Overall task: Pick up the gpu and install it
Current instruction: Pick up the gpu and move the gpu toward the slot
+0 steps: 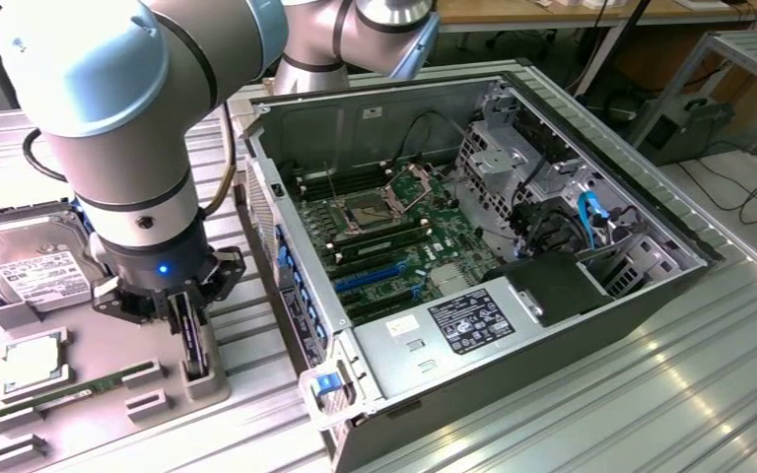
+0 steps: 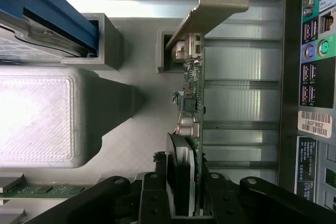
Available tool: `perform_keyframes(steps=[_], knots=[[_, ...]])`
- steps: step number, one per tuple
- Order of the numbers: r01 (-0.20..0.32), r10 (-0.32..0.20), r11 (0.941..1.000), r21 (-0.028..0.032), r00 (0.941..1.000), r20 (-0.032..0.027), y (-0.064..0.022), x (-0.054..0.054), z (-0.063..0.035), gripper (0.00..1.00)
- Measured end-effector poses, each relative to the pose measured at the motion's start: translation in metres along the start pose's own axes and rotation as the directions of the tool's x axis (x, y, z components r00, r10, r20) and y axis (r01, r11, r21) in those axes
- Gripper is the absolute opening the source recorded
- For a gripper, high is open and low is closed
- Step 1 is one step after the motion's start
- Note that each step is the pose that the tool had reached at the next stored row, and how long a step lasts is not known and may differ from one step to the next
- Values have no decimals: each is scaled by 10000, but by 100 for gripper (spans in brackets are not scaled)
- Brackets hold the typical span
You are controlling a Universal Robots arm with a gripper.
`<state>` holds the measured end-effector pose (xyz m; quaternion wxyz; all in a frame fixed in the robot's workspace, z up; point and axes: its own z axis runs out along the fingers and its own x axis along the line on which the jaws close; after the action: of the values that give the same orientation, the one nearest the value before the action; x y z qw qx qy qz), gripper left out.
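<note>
While the gpu (image 2: 193,77) stands on edge in the grey holder tray (image 1: 103,345), my gripper (image 2: 182,182) straddles it from above, fingers (image 2: 151,195) closing onto both faces but not yet clamped. In the exterior view its long axis runs 11 to 5, directly beneath me; the open computer case (image 1: 352,123) lies at 3 o'clock.

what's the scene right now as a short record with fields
hand: closing on the gpu, not yet gripping both its faces
gpu: standing on edge in a slot of the grey holder tray, apparently not yet lifted
also on tray: hard drive, processor chip, memory stick
computer case: lying open at the exterior view's right of the tray, motherboard exposed
</note>
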<state>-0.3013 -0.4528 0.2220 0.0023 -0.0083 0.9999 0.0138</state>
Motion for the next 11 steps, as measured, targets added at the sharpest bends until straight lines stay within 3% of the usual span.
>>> perform_keyframes(steps=[3,11], knots=[[0,0,10000,0,10000,0,0,0,2,27],[0,0,10000,0,10000,1,0,0,5,27]])
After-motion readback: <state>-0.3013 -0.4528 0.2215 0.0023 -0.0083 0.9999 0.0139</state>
